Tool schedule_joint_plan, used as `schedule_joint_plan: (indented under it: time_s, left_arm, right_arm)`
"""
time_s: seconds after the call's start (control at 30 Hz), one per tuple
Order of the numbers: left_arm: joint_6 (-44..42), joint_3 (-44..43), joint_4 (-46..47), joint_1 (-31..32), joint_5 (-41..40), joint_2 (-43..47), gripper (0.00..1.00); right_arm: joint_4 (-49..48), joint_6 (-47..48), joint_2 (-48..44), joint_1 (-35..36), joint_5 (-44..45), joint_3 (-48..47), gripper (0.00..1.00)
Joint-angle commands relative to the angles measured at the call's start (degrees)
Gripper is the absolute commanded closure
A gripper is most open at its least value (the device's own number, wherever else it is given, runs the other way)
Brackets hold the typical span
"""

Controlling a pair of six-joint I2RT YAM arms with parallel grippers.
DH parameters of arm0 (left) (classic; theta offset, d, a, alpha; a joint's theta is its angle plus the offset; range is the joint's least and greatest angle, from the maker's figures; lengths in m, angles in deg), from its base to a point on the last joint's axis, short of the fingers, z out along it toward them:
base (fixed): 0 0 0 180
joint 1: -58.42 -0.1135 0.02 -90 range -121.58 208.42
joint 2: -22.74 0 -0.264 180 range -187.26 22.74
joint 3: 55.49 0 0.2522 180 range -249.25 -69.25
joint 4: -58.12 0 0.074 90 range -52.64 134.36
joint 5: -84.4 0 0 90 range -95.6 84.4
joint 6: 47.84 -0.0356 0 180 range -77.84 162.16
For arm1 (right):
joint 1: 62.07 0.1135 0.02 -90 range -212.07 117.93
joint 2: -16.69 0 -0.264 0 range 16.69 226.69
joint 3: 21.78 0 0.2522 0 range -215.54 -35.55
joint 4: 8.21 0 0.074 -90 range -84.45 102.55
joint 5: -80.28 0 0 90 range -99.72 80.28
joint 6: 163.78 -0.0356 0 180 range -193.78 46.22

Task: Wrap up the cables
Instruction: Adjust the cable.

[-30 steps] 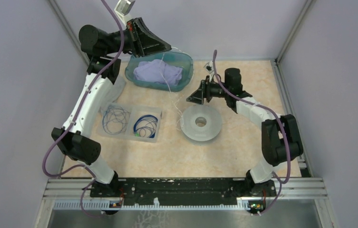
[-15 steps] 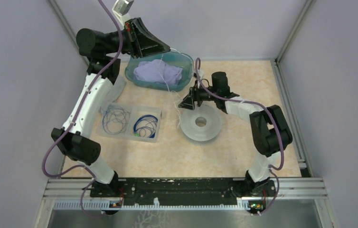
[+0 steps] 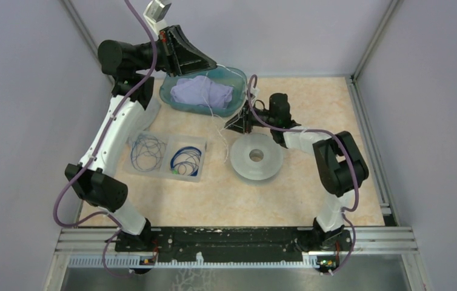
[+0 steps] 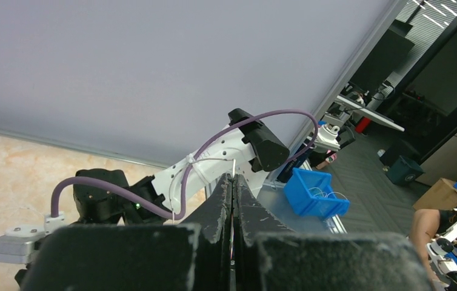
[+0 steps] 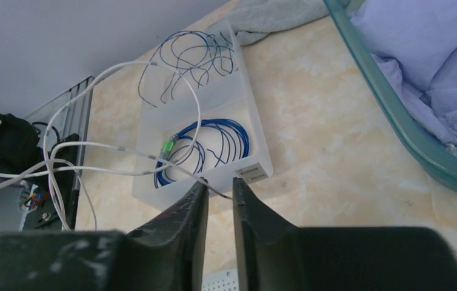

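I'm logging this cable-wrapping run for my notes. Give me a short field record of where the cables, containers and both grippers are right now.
left gripper: raised near the teal bin, shut, whitish cable apparently pinched
right gripper: low, between bin and spool, jaws narrowly parted around the whitish cable
blue cables: looped in the clear tray, one bundle per compartment
bin contents: purple cloth
spool: on the table, right of the tray

Left of the whitish spool (image 3: 271, 163) lie blue cables (image 3: 186, 159) in a clear tray (image 3: 165, 173); behind it, lavender cloth (image 3: 202, 92) fills a teal basin (image 3: 180, 106) on the beige marbled table (image 3: 317, 103).
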Motion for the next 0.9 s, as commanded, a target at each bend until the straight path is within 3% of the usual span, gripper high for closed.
schedule_joint_plan:
  time_s: [0.0,0.13,0.47,0.67,0.87]
  left_arm:
    - [0.0,0.3,2.1,0.3,0.5,2.3,1.00]
    - [-0.9,0.4,1.3,-0.1,1.1,2.8,1.00]
    - [-4.3,0.7,-3.2,-3.7,1.1,4.6,1.00]
    - [-14.1,-1.6,-14.9,-5.9,1.2,5.9,1.00]
    - [-24.2,-4.9,-27.4,-11.5,-0.7,7.0,1.00]
  right_arm:
    - [-7.1,-2.4,0.6,0.5,-0.8,0.3,0.84]
    - [-4.0,-0.7,-1.1,-0.1,1.6,0.5,1.00]
    - [12.2,7.8,-12.2,-11.4,13.0,-1.5,1.00]
    - [22.6,9.7,-16.3,-22.8,23.2,-5.3,1.00]
    - [27.2,7.9,-17.1,-34.5,27.1,-9.2,1.00]
